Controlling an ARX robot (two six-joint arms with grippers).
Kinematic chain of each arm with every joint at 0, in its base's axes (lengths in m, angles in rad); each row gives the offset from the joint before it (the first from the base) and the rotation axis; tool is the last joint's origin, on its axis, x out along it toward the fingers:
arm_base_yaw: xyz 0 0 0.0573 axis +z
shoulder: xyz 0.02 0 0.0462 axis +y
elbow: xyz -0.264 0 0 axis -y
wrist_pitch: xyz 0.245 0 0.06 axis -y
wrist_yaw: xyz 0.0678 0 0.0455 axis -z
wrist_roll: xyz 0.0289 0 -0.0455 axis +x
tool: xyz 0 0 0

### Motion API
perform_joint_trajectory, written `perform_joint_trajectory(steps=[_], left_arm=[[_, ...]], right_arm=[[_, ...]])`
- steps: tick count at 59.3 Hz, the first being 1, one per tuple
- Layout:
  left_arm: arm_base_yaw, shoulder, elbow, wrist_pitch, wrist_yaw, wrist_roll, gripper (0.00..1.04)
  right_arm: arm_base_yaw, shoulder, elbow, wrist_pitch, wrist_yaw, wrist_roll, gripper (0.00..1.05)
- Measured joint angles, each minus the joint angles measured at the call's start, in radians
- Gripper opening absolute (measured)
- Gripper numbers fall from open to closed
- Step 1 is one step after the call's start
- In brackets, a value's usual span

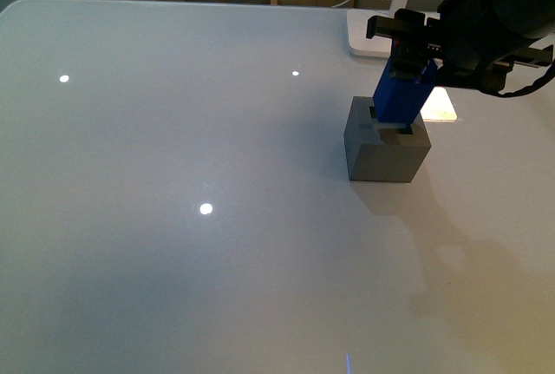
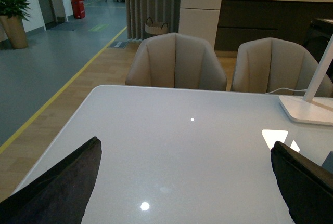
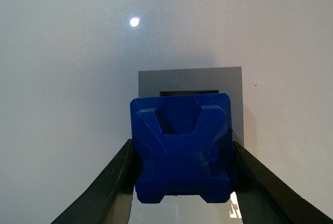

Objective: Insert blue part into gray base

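Observation:
The gray base (image 1: 386,148) stands on the white table at the right. My right gripper (image 1: 408,66) is shut on the blue part (image 1: 401,92) and holds it tilted, its lower end at the square hole in the base's top. In the right wrist view the blue part (image 3: 181,146) sits clamped between the two fingers (image 3: 112,182), with the gray base (image 3: 190,81) behind it and a strip of the hole showing. My left gripper (image 2: 190,182) is open and empty above bare table, away from the base.
A white lamp foot (image 1: 377,36) with an upright stem stands behind the base at the table's far right edge; it also shows in the left wrist view (image 2: 307,109). Two beige chairs (image 2: 177,60) stand beyond the table's far edge.

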Motion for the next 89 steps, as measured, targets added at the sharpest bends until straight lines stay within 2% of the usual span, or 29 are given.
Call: perform_joint_trajectory(steps=[45,65,81,89], left_arm=[[0.0,0.0,0.0,0.0,0.0,0.0,0.97],[0.0,0.0,0.0,0.0,0.0,0.0,0.97],[0.0,0.0,0.0,0.0,0.0,0.0,0.97],[0.0,0.0,0.0,0.0,0.0,0.0,0.97]], right_arm=[[-0.011,0.066,0.036,-0.01,0.012,0.003,0.45],[-0.022,0.054,0.016,0.026,0.002,0.005,0.97],[-0.023,-0.198,-0.189,0.188,0.023,-0.039,0.96],[-0.024,-0.28,-0.215,0.199,0.029,-0.053,0.96]])
